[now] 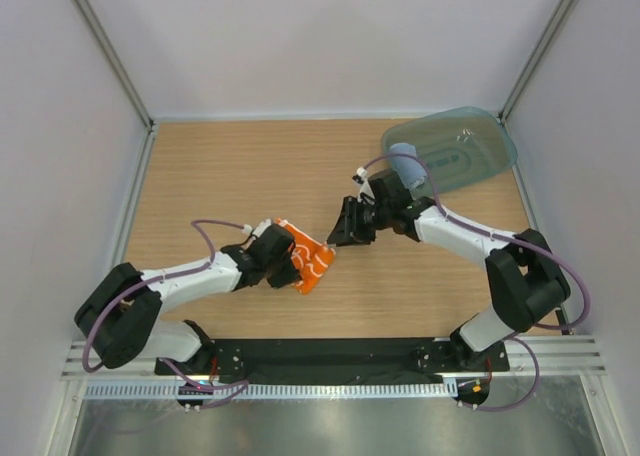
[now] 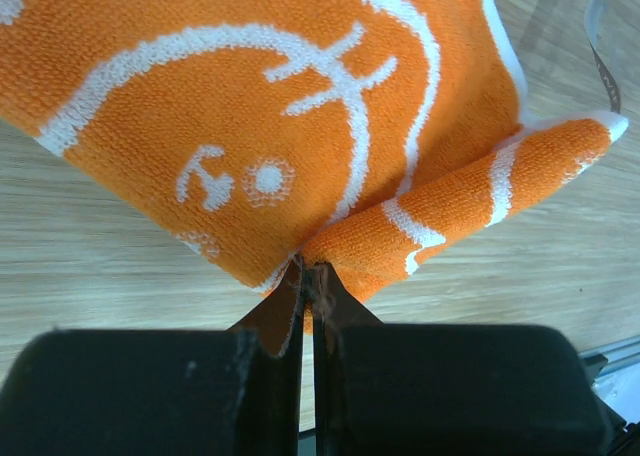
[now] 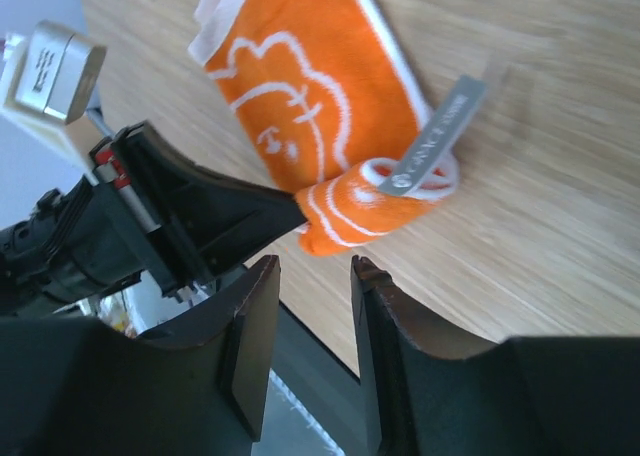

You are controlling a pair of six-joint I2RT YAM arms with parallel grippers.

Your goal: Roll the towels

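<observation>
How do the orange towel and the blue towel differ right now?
The orange towel bears white prints; the blue towel looks plain. The orange one lies mid-table, one end curled, pinched by the left fingers; the blue one looks fully rolled in the teal tray. Both are small cloths.

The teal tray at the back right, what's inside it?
A light blue towel, apparently rolled, lies at the teal tray's left end. The right arm covers the towel's near part.

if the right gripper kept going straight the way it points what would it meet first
Probably the orange towel, at its rolled corner, which the left gripper pinches. It lies dead ahead of the right gripper, though depth is unclear.
</observation>
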